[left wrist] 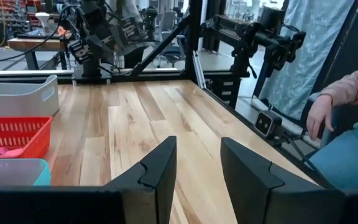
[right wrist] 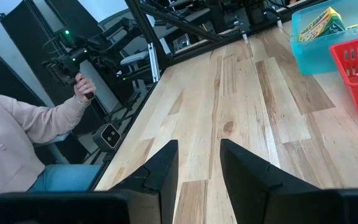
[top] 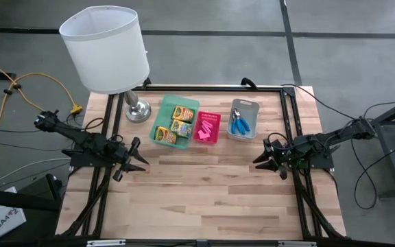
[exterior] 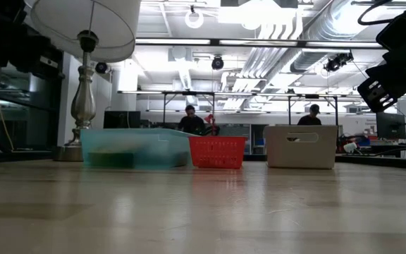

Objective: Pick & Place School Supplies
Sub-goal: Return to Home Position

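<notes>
Three yellow-and-green crayon boxes (top: pixel 175 125) lie in the green tray (top: pixel 160 116) at the table's far side. Pink eraser blocks (top: pixel 208 127) lie in the pink basket (top: pixel 207 138) beside it. Two blue-handled scissors (top: pixel 239 123) lie in the grey tray (top: pixel 244 105). My left gripper (top: pixel 137 155) hovers open at the table's left edge, fingers level and pointing right, with nothing between them (left wrist: pixel 197 168). My right gripper (top: pixel 262 156) hovers open at the right edge, pointing left, also with nothing between its fingers (right wrist: pixel 199 168).
A lamp with a white shade (top: pixel 105 48) stands on a metal base (top: pixel 138 110) at the far left corner, next to the green tray. Bare wooden tabletop (top: pixel 197 192) stretches between the arms and toward the near edge. A person's hand (left wrist: pixel 319 118) shows beyond the table's near side.
</notes>
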Controlling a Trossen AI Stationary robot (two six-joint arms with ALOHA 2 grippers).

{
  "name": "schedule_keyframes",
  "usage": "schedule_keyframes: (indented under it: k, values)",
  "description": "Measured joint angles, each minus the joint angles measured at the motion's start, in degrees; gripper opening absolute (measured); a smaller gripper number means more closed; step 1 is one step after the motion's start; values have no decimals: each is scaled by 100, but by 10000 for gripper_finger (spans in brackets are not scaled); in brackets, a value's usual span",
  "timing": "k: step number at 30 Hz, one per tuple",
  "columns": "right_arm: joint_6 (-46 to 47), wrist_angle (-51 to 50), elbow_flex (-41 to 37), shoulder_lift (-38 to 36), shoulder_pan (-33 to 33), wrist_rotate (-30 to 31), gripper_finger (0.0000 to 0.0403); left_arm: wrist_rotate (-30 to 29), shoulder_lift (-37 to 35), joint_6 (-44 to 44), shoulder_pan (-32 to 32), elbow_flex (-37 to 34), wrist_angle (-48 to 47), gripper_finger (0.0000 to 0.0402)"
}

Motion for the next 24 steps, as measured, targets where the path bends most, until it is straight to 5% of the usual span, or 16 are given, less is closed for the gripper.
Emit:
schedule_keyframes:
  k: [24]
  values:
    - [0, 11, 0, 0, 0, 0, 111, -178, 0, -288, 16, -98, -331, 122]
